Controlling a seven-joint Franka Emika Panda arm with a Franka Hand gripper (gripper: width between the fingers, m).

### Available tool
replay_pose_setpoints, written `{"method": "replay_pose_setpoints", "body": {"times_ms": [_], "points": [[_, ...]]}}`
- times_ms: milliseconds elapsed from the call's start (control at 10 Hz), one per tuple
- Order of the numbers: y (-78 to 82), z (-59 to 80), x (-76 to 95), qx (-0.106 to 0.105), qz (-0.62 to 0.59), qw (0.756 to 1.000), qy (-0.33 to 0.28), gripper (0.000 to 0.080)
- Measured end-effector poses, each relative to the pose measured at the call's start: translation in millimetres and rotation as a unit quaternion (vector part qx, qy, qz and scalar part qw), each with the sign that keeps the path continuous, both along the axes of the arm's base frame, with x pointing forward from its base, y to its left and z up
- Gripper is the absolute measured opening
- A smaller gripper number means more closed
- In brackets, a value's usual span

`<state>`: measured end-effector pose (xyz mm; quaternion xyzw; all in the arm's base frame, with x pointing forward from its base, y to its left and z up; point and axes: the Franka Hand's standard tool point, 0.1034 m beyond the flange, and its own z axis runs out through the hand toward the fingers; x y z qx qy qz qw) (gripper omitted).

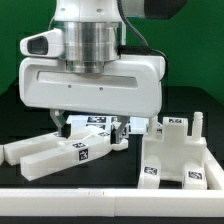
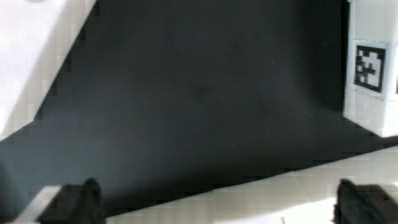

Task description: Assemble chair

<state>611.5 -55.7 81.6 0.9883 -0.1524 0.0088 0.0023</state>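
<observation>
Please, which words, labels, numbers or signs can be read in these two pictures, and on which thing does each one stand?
Words, brand names, numbers: none can be read in either view.
Signs: square black-and-white tags on the white chair parts; they are patterns, not letters, and too small to make out.
Wrist view: one such tag on a white part at the picture's edge; blurred, no text.

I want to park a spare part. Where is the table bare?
Bare table lies between the long bars and the blocky piece, behind the front rail. The open end effector also hangs over bare black. Crowded: the tagged pieces beneath the arm.
</observation>
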Motion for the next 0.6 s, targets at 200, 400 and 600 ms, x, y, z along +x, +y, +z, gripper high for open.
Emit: {"method": "replay_pose_setpoints", "body": {"times_ms": [200,400,600], "points": [[-19.8,-7.7,-17.8,-0.006,-0.058,0.998,0.004,0.0649],[-34.5,-8.6,-20.9,-0.004,-0.066,0.998,-0.008,0.0649],[-31.0,-9.2,-20.8,-0.004,-0.063,0.998,-0.008,0.0649]]}}
